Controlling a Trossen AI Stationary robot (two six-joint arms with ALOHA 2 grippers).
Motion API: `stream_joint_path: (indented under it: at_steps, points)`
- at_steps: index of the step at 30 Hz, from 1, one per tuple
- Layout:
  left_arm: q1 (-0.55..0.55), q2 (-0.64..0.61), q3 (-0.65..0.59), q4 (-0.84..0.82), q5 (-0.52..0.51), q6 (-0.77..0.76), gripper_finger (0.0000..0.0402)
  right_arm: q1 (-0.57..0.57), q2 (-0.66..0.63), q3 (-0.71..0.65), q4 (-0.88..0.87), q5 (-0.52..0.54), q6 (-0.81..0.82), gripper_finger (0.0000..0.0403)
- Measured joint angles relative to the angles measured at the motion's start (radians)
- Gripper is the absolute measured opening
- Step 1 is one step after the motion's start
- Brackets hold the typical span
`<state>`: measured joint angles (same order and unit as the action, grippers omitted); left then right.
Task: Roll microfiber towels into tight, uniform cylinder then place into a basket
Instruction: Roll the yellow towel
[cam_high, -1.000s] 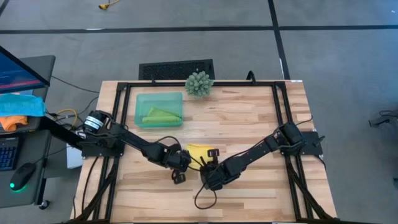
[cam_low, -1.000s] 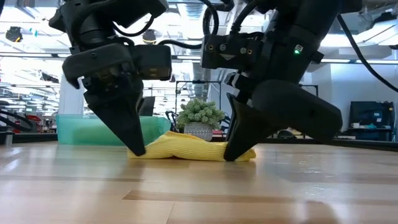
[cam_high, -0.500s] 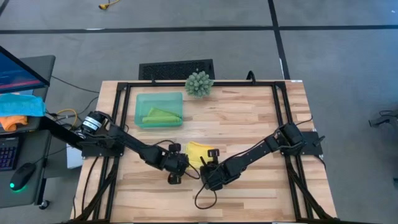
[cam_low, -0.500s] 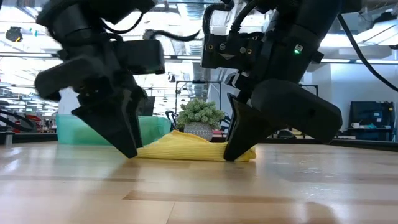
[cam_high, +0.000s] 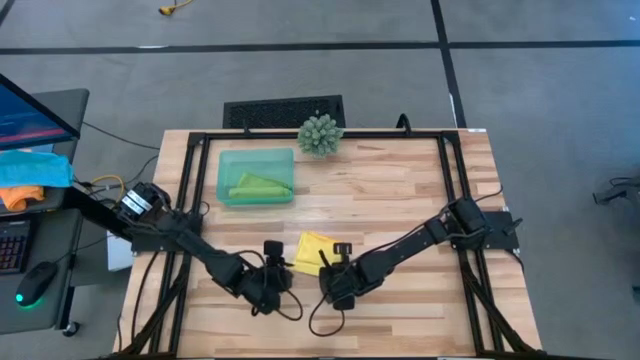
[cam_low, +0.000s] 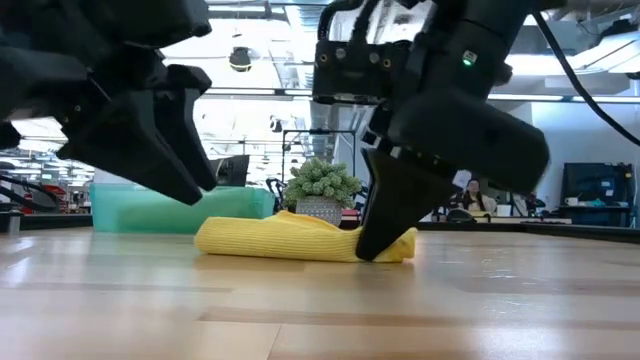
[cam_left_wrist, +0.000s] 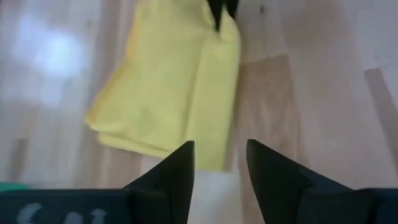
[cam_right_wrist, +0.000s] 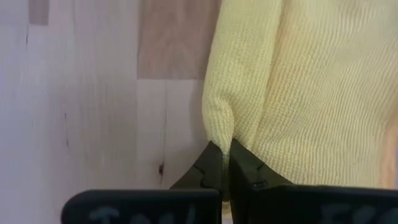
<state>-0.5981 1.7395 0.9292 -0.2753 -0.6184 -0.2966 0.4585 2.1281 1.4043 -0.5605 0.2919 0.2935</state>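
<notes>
The yellow towel (cam_high: 312, 250) lies folded in a flat bundle on the table near its middle; it also shows in the low view (cam_low: 290, 240). My right gripper (cam_high: 328, 267) is shut on the towel's near right end. My left gripper (cam_high: 275, 275) is open and empty, raised off the table just left of the towel (cam_left_wrist: 168, 81), with its fingers (cam_left_wrist: 180, 168) pointing at the towel. The green towel (cam_high: 258, 186) lies inside the teal basket (cam_high: 228, 160) at the far left. My right gripper pinches a small raised fold at the yellow towel's edge (cam_right_wrist: 216, 134) between its two shut fingers. The fingers come from above, slanting down (cam_low: 372, 240). The rest of the towel lies flat on the table.
A spiky green ball plant (cam_high: 320, 134) stands at the far edge, right of the basket. A black frame rail (cam_high: 300, 134) runs around the table's far and side edges. Bare wood shows to the right of the towel and along the near edge.
My left gripper has come off the towel's left end and risen. The towel's left end now lies free on the wood. My right gripper has kept its hold on the right end and tipped a little.
</notes>
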Motion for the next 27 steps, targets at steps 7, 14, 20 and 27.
stream_joint_path:
  at_steps: [7, 14, 20, 27]
  points:
    - [-0.017, -0.001, -0.095, 0.12, -0.074, 0.068, 0.0139, -0.03, -0.025, 0.008, 0.013, -0.116, 0.184, 0.0011]
    - [-0.017, -0.001, -0.195, 0.333, -0.069, 0.141, 0.0139, -0.051, -0.033, 0.007, 0.08, -0.242, 0.371, 0.002]
    - [-0.017, -0.002, -0.199, 0.389, -0.014, 0.245, 0.0139, -0.046, -0.032, 0.007, 0.116, -0.242, 0.391, 0.0012]
    - [-0.001, -0.003, -0.198, 0.405, 0.062, 0.37, 0.0139, -0.046, -0.032, 0.007, 0.12, -0.235, 0.388, 0.0019]
